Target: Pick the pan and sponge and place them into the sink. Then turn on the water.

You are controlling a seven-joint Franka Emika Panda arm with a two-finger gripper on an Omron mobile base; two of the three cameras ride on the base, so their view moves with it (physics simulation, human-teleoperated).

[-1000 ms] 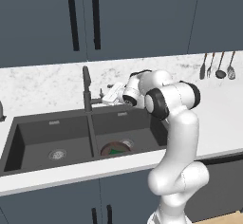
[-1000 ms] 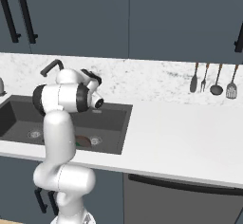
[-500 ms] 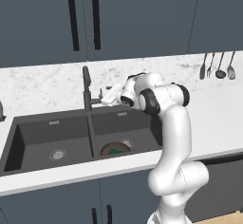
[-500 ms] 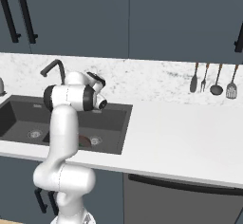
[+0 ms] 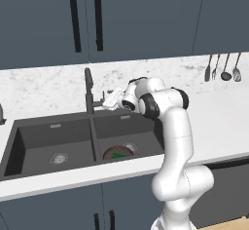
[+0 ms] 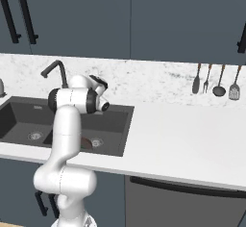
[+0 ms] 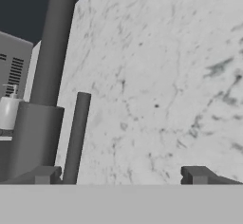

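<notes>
Turning on the water now. End effector (image 7: 121, 175) released, nothing held, close beside the tap (image 5: 89, 90) lever (image 7: 76, 137). Pan (image 5: 118, 153) and sponge (image 5: 116, 154) below it in the sink (image 5: 29, 146). Next: nudging lever sideways.

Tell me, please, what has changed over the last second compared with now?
The arm has swung left, carrying the open end effector closer to the tap; its tips now flank the tap's side lever, with nothing gripped. The pan and sponge stay in the sink, and no water runs.
</notes>
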